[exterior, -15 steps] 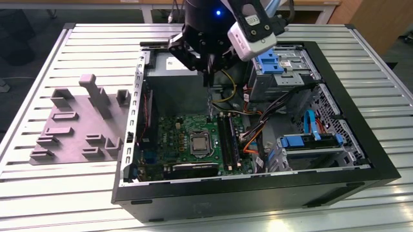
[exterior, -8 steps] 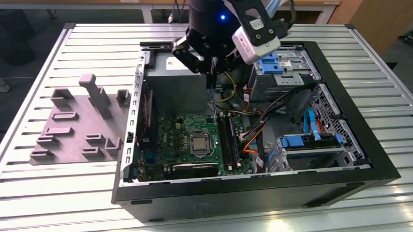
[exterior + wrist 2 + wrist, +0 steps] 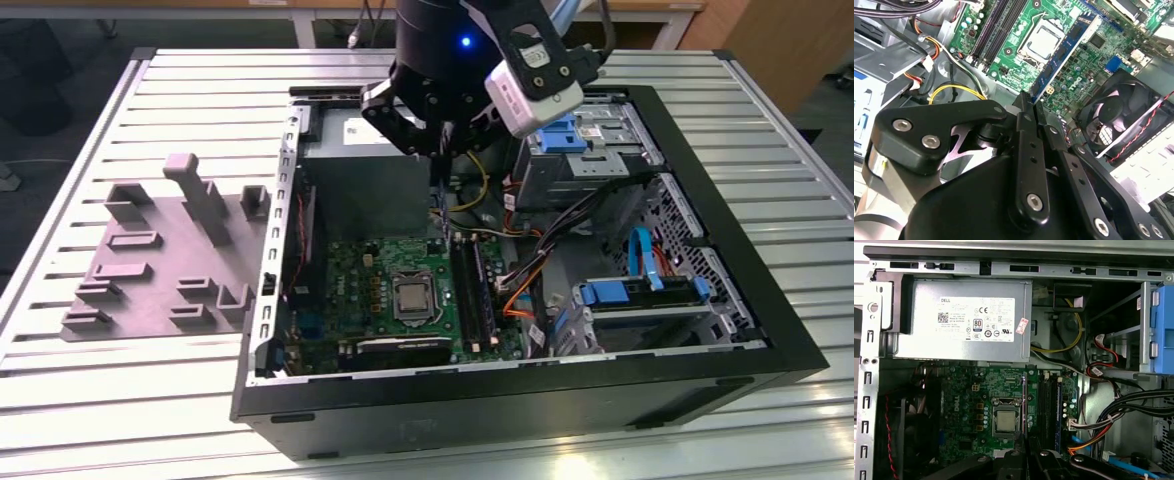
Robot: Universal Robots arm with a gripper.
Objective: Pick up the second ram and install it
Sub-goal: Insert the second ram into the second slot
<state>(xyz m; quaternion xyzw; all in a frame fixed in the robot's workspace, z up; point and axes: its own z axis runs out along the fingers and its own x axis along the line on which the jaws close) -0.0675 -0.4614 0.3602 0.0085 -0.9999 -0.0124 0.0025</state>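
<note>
The holder at the exterior view's left is bare. Over the case, the ram is held edge-on in the closed gripper. Misalignment with the slots could jam it.

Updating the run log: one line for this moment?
end effector: shut on second ram | ram edge-on above motherboard, inside open case | not seated

slatted metal table (pale grey), wooden furniture behind
</note>
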